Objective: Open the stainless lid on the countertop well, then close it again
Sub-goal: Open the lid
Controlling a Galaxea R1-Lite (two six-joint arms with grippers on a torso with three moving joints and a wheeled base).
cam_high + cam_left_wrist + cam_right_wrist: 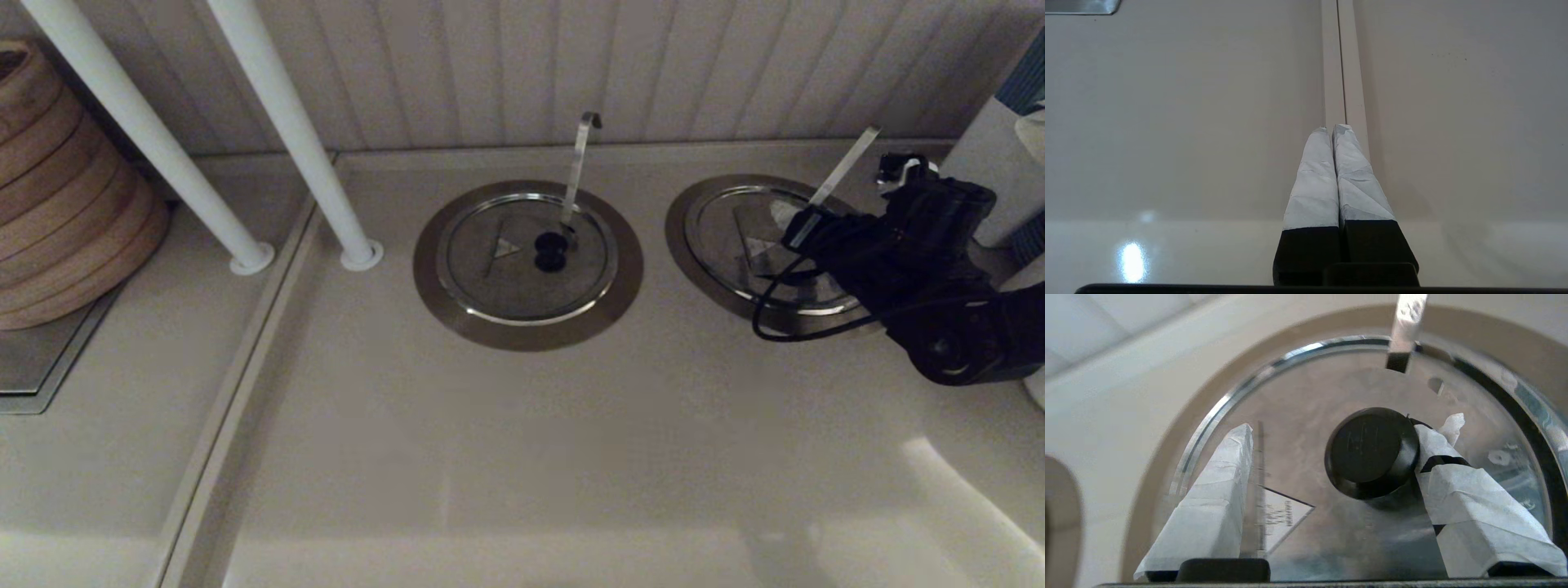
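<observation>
A slanted ladle handle (842, 165) rises behind the stainless lid (739, 237); bare countertop (522, 457) lies open in front.

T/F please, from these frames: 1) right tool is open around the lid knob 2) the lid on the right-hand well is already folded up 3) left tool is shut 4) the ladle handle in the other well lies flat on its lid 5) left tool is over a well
1) True. The right tool is open, with the black knob between its fingers; one finger touches it, the other stands apart.
2) False. The stainless lid lies flat in the countertop well.
3) True. The left tool is shut.
4) False. The ladle handle stands up out of the other lid.
5) False. It is over bare counter, by a seam.
</observation>
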